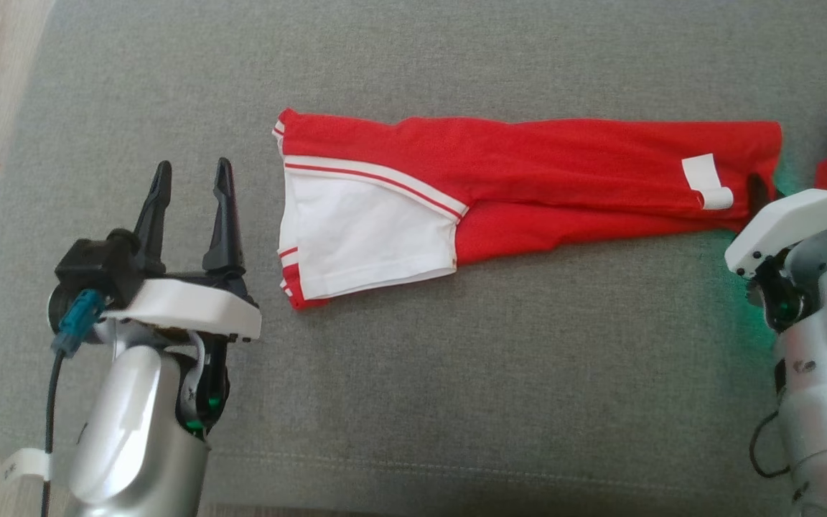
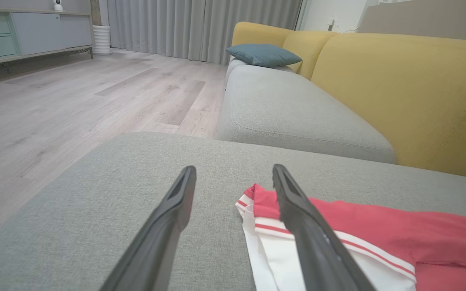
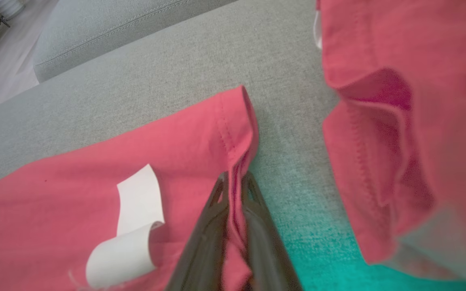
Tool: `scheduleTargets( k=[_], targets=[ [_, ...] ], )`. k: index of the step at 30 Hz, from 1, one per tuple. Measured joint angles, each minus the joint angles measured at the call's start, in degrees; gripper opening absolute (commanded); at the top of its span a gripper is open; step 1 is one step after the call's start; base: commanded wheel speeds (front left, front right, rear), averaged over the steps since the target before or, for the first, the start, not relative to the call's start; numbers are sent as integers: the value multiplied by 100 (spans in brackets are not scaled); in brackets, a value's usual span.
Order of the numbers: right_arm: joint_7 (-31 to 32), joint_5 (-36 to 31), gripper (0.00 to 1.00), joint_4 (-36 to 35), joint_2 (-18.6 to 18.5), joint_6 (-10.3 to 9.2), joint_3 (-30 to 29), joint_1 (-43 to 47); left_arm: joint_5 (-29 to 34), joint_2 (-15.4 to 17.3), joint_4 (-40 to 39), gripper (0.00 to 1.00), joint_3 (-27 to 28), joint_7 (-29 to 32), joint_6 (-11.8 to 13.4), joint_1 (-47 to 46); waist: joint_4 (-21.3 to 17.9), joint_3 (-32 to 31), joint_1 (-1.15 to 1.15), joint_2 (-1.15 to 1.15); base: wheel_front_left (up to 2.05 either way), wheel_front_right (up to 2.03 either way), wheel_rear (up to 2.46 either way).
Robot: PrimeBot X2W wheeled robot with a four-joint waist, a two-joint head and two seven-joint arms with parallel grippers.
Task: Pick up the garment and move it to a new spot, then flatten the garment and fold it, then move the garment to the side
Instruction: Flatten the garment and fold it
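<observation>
Garment (image 1: 528, 187) lay flat on the grey cushion (image 1: 456, 373), long axis running nine to three o'clock in the head view. Right end effector (image 3: 235, 178) was clamped on the hem at the three o'clock end. Left end effector (image 1: 191, 176), fingers apart and empty, stood just beside the white nine o'clock end.

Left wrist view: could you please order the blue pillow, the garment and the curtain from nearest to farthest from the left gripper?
1. garment, just beside the left gripper, on the near cushion.
2. blue pillow, on the far sofa seat.
3. curtain, along the back wall beyond the pillow.
</observation>
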Motion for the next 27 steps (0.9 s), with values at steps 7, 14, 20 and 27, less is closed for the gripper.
scheduleTargets(
  k=[7,14,20,27],
  targets=[
    [-99,434,0,-282,-30,0,3,63,96,-77,47,100,151,0,-88,1,-51,-160,0,0,0,0,0],
    [-155,399,0,-482,-257,0,-376,64,121,-126,68,100,243,0,-132,22,-73,-370,0,0,0,0,0],
    [-172,60,0,-706,-272,0,-772,68,174,-145,69,100,355,-1,-174,146,-125,-589,0,0,0,0,0],
    [29,246,0,-1301,220,0,-495,69,180,-171,73,100,379,0,-189,286,-147,-811,0,0,0,0,0]
  ],
)
